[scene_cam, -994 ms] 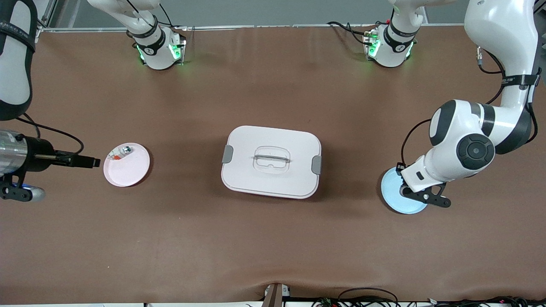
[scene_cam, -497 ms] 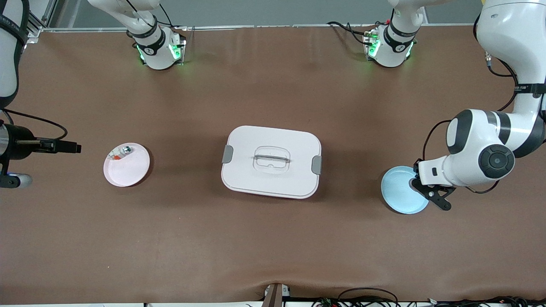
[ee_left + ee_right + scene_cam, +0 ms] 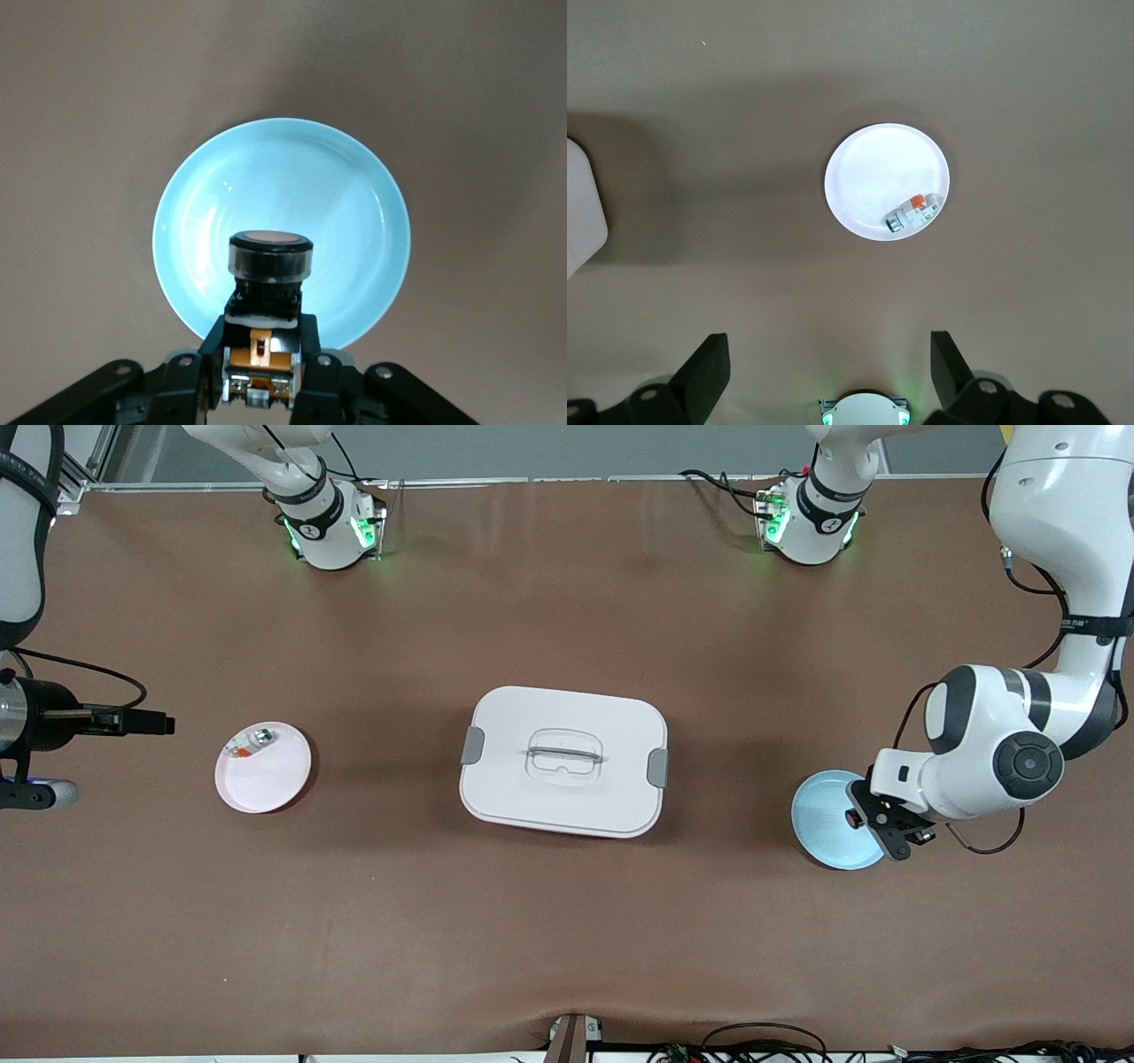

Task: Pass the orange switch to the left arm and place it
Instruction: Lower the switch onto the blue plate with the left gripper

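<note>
— Where's the orange switch (image 3: 264, 305)?
— Clamped in the left gripper's (image 3: 263, 390) jaws over the blue plate (image 3: 199, 212); its lower body is hidden.
— The right gripper (image 3: 824, 376)?
— Jaws apart, mostly cut off, above the worktop (image 3: 567, 921).

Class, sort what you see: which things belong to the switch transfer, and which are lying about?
Job: orange switch, held by left gripper over blue plate; box; right gripper, open, waiting over table by pink plate.
Lying about: pink plate; small silvery-green part on it.
</note>
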### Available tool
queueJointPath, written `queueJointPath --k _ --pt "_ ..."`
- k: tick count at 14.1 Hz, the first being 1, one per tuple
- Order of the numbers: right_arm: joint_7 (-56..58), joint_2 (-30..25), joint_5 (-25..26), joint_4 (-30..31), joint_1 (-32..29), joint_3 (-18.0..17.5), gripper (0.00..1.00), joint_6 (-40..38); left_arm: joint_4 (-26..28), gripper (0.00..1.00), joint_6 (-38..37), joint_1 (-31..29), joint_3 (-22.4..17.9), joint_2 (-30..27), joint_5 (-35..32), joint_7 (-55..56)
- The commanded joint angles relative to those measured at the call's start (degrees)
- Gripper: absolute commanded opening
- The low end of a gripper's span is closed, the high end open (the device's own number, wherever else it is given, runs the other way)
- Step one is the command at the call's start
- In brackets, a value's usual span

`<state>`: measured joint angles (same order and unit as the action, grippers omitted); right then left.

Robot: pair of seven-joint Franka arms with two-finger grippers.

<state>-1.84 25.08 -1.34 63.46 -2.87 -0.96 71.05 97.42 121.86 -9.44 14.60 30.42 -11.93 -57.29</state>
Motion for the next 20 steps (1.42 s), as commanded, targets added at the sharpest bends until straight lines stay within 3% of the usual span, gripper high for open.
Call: queueJointPath --k 1,6,11,17,18,20 --pt "0.5 -1.2 0.6 1.0 -0.1 -0.5 1.00 0.4 0.1 0.00 2.5 -0.5 0.3 1.5 -4.7 -4.3" --pt "0.4 -1.3 1.6 1.0 0.1 -0.4 1.00 0.8 0.2 0.00 4.9 -0.3 0.6 4.5 -6.4 -6.8" --pt "-0.3 -3.1 2.4 0.7 0.4 -0.2 1.00 0.7 5.9 0.00 13.6 -1.7 0.7 4.9 -6.4 -12.6" --pt "0.3 -7.0 2.0 0.8 -1.2 -0.4 1.00 -0.8 9.4 0.00 17.3 -2.6 0.7 4.8 -6.4 -14.2" --pt "-0.3 -7.1 1.8 0.9 -1.3 -0.4 1.00 -0.7 9.4 0.08 17.4 -2.6 0.7 4.8 -6.4 -14.1" --pt "-0.5 -7.1 1.8 1.1 -1.3 -0.3 1.00 -0.8 9.5 0.99 18.6 -2.8 0.8 4.4 -6.0 -13.1"
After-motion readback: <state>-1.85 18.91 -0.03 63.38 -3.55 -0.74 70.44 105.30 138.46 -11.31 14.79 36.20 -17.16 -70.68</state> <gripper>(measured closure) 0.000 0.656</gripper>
